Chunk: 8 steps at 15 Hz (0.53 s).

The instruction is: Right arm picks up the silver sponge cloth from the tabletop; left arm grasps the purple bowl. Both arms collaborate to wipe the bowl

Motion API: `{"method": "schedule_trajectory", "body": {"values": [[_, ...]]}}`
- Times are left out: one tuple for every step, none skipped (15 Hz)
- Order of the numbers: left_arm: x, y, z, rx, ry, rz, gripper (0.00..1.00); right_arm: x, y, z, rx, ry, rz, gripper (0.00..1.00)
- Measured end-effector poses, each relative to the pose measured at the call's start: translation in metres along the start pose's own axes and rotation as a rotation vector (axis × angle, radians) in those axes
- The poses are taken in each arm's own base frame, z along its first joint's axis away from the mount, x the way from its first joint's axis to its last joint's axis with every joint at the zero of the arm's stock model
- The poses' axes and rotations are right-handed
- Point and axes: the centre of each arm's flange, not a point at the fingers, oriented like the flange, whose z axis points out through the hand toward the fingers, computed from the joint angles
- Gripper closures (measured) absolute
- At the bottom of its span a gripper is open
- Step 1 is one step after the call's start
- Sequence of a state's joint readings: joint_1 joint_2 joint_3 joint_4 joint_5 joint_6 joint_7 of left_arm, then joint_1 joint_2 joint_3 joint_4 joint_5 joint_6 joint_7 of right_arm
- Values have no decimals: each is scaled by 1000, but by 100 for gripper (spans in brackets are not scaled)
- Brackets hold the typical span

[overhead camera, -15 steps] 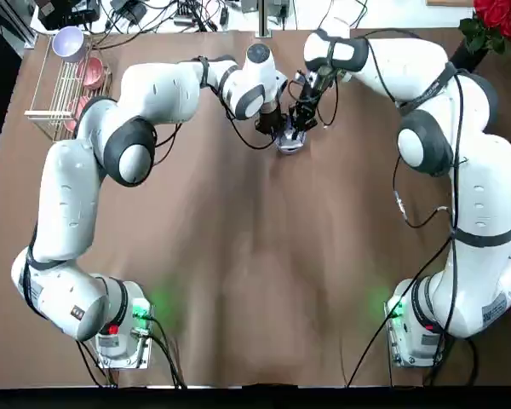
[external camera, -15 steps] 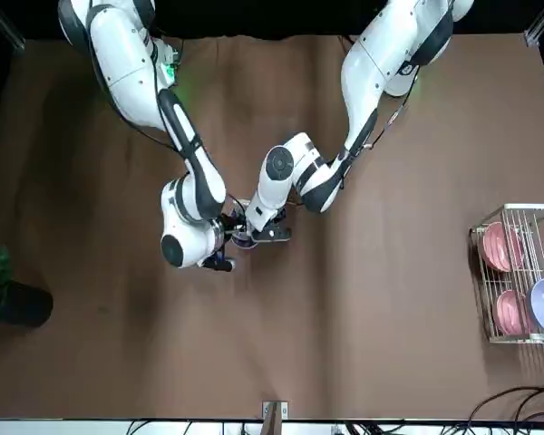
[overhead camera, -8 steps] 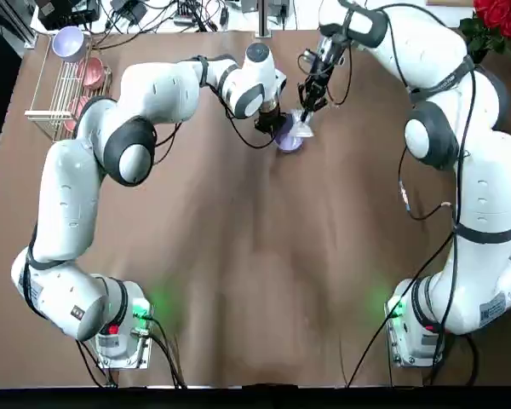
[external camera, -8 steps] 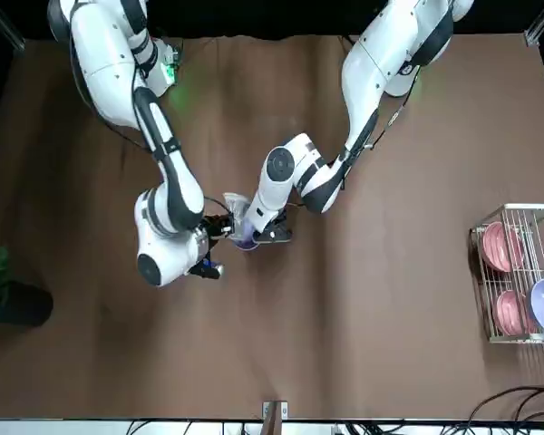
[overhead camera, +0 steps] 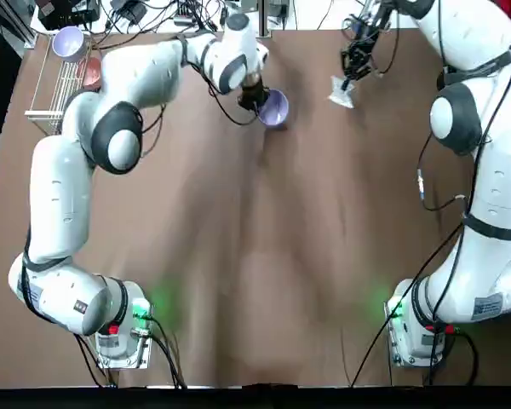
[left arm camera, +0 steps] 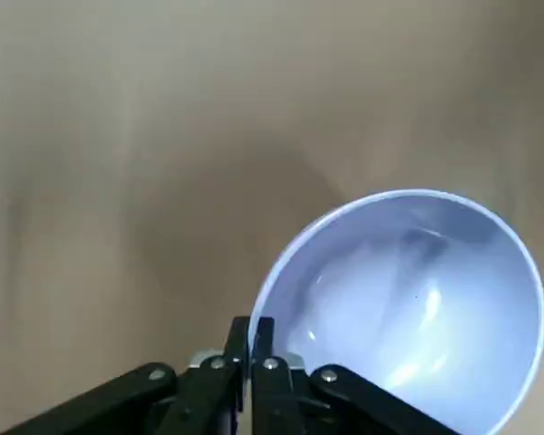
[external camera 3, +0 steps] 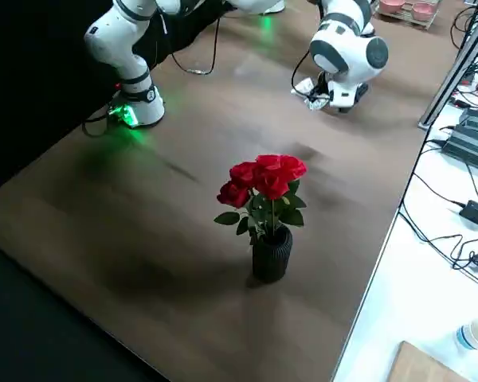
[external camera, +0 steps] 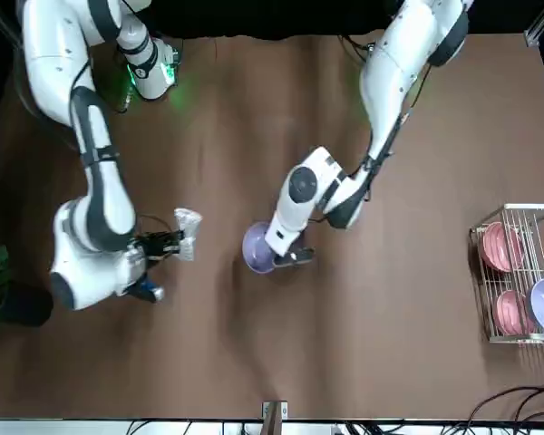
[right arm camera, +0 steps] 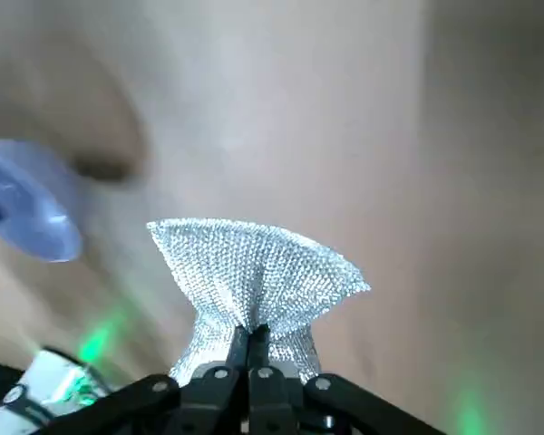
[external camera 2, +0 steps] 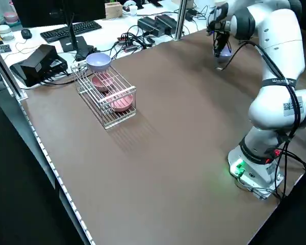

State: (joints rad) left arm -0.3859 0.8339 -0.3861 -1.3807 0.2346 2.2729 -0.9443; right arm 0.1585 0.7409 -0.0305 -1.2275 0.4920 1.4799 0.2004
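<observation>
My left gripper (overhead camera: 255, 95) is shut on the rim of the purple bowl (overhead camera: 274, 108), near the table's far middle. The bowl (external camera: 257, 249) is tipped, its pale inside (left arm camera: 408, 299) open toward the robot's right. The left wrist view shows both fingers (left arm camera: 269, 355) pinched on the rim. My right gripper (overhead camera: 350, 75) is shut on the silver sponge cloth (overhead camera: 341, 92) and stands apart from the bowl, to its right. The cloth (right arm camera: 254, 272) fans out above the shut fingertips; it also shows as the wad (external camera: 188, 223) in the front view. The tabletop (overhead camera: 264, 256) is dark brown.
A wire rack (overhead camera: 55, 94) at the far left corner holds pink bowls (external camera: 501, 246) and another lavender bowl (overhead camera: 69, 41). Red roses in a black vase (external camera 3: 268, 252) stand at the far right corner. Cables lie past the far edge.
The arms have drawn apart. The right gripper carried the cloth out of the bowl and off to the robot's right. The left gripper shifted the bowl toward the far edge.
</observation>
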Motion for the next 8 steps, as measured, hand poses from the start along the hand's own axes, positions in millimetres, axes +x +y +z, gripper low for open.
{"method": "schedule_trajectory", "body": {"values": [[21, -21, -19, 20, -6, 6, 96, 8, 41, -20, -30, 29, -10, 99], [30, -31, -30, 30, -16, 11, 96, 11, 59, -27, -52, 39, -16, 99], [39, -43, -41, 47, -29, 24, 96, 13, 76, -33, -76, 44, -28, 99], [49, -59, -54, 72, -45, 44, 96, 15, 91, -36, -92, 43, -37, 99], [61, -78, -69, 96, -60, 64, 96, 17, 105, -36, -97, 38, -36, 99], [74, -99, -85, 114, -71, 80, 96, 19, 118, -34, -101, 29, -29, 99], [89, -123, -100, 127, -80, 96, 96, 21, 130, -31, -120, 19, -27, 99], [103, -149, -112, 135, -84, 111, 96, 23, 140, -28, -138, 9, -24, 99]]}}
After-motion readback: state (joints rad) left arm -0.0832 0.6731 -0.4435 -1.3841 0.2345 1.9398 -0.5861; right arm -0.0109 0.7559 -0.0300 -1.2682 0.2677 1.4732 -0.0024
